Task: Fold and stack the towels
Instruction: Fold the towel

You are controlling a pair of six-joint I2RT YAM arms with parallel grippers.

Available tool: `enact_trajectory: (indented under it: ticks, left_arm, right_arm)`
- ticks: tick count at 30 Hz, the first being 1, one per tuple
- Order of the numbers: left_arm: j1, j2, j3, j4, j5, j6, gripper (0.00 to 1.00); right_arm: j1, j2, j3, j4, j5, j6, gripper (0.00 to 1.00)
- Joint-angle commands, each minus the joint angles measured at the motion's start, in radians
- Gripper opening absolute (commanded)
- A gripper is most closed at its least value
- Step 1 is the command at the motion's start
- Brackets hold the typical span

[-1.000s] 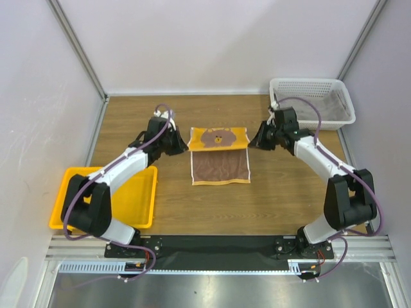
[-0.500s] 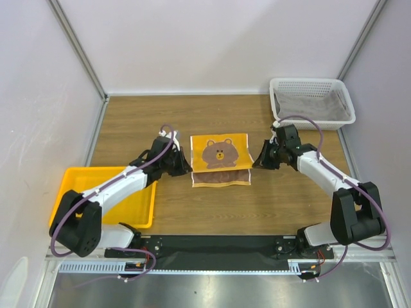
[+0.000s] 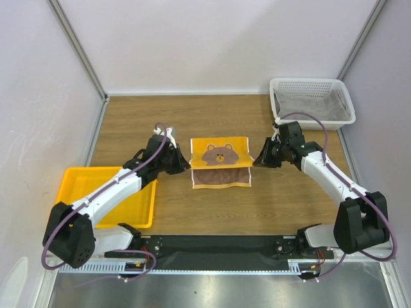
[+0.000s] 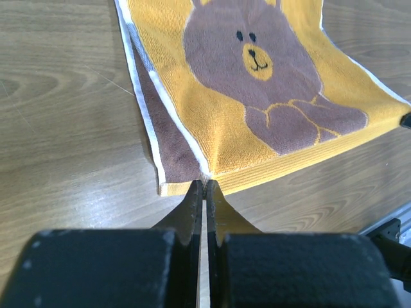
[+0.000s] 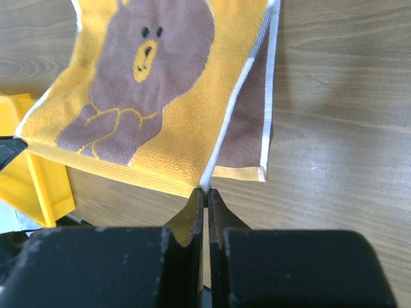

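Top external view: the bear towel (image 3: 220, 160) lies half folded in the middle of the tabletop (image 3: 257, 205). The left fingers (image 4: 189, 212) and right fingers (image 5: 191, 218) each pinch a corner of its bear-face layer. A yellow tray (image 3: 138, 199) lies to the left and a white basket (image 3: 313, 85) sits far right.

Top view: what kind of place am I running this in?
Likely a lab test cell: wood-look table walled by plain pale panels on metal posts, left arm and right arm bolted to a rail, yellow tray and white mesh basket.
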Motion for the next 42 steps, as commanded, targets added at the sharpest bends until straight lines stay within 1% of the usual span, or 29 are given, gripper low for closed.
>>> enact_trajectory:
  ticks: [1, 4, 6, 11, 15, 24, 30, 35, 42]
  left_arm:
    - [0.009, -0.044, 0.063, -0.078, -0.092, 0.002, 0.00]
    - [0.009, -0.064, 0.093, -0.103, -0.093, 0.011, 0.00]
    - [0.009, -0.075, 0.086, -0.107, -0.090, 0.016, 0.00]
    - [0.009, -0.072, 0.038, -0.101, -0.073, 0.019, 0.00]
    - [0.003, -0.067, -0.030, -0.069, -0.067, -0.002, 0.00]
    - [-0.033, -0.064, -0.098, -0.077, -0.043, -0.041, 0.00]
    - [-0.066, -0.031, -0.139, -0.080, -0.052, -0.071, 0.00]
    - [-0.066, 0.015, -0.143, -0.069, -0.049, -0.081, 0.00]
    - [-0.073, 0.092, -0.133, -0.072, -0.027, -0.081, 0.00]
  right_arm:
    - [-0.013, -0.046, 0.093, -0.044, 0.056, -0.028, 0.00]
    - [-0.013, -0.046, 0.129, -0.067, 0.056, -0.039, 0.00]
    - [-0.011, -0.046, 0.132, -0.073, 0.062, -0.043, 0.00]
    - [-0.009, -0.033, 0.045, -0.050, 0.052, -0.036, 0.00]
    - [-0.009, -0.030, -0.020, -0.032, 0.062, -0.036, 0.00]
    - [-0.006, -0.007, -0.072, -0.033, 0.039, -0.037, 0.00]
    - [0.001, 0.019, -0.131, -0.038, 0.026, -0.040, 0.00]
    - [0.004, 0.043, -0.195, 0.004, 0.028, -0.042, 0.00]
    - [0.007, 0.112, -0.203, 0.021, 0.034, -0.060, 0.00]
